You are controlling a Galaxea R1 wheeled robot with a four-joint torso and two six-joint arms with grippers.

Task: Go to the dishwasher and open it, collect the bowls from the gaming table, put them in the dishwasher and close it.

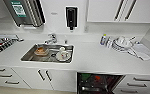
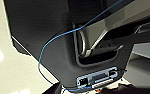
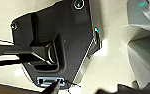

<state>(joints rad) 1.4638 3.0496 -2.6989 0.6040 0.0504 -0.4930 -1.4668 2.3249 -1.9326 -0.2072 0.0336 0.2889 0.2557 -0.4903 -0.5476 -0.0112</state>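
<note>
A white tabletop [image 1: 96,58] with a steel sink [image 1: 28,58] holding dishes is seen from above. The dishwasher [image 1: 98,83] stands open below the tabletop, right of the sink; what may be a green and an orange bowl are seen in its dark rack. Stacked plates [image 1: 121,43] are set at right. The state of either tool cannot be told.

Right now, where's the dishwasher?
Head view, lower right: the dishwasher stands open under the counter, between white cupboard doors and drawers.
</note>
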